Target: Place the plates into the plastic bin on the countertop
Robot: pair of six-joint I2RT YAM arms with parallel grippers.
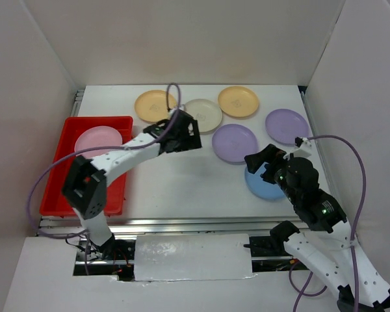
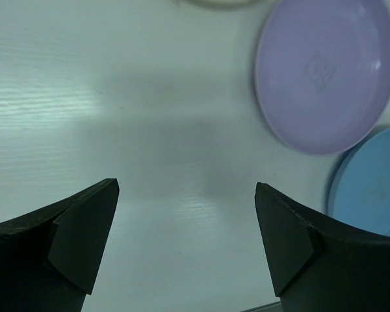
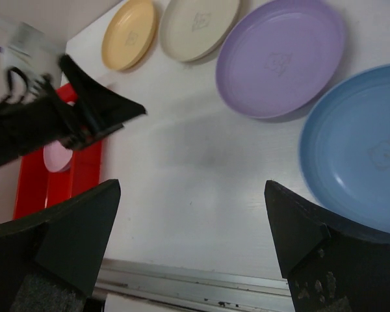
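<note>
The red plastic bin stands at the left of the white countertop and holds a pink plate. Two orange-yellow plates, a cream plate and two purple plates lie along the back. One blue plate shows, partly under my right gripper, which is open and empty above its left edge. My left gripper is open and empty over bare countertop, left of the near purple plate.
Metal rails run along the near edge of the countertop. White walls close in the back and both sides. The left arm reaches over the bin's right wall. The bin and the pink plate also show in the right wrist view.
</note>
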